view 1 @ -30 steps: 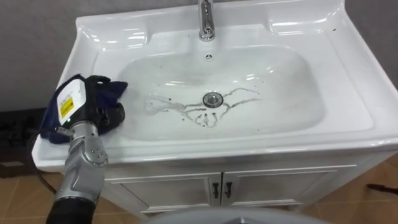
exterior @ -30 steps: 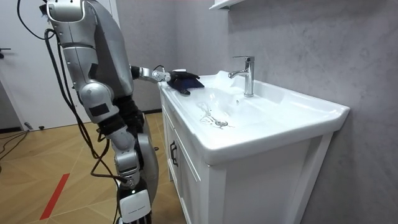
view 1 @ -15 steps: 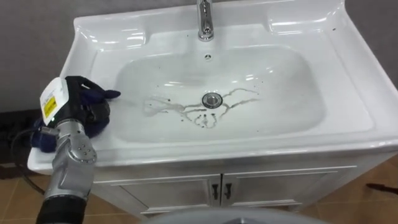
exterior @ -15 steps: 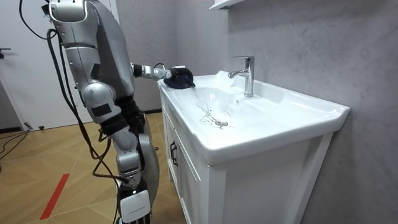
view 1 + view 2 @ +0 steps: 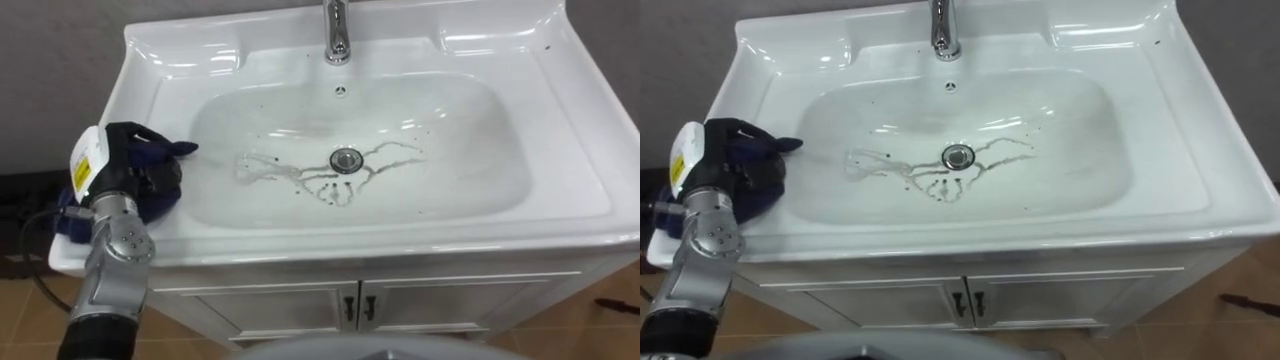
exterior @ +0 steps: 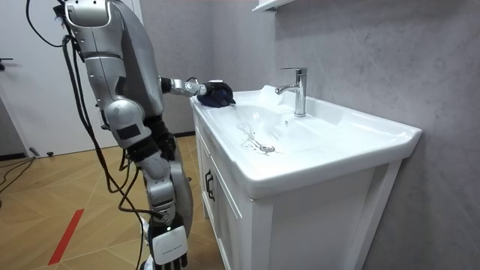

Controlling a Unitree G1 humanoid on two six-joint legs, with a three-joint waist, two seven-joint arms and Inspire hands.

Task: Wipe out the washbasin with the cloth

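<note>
L arm reaches fwd from 7 o'clock, wrist straight; left hand (image 5: 118, 168) curled tight round dark-blue cloth (image 5: 166, 190).

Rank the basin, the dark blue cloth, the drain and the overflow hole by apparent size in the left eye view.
1. basin: by far the largest.
2. dark blue cloth: bunched in the left hand at the rim, partly hidden, so its full extent is unsure.
3. drain.
4. overflow hole: smallest.
</note>
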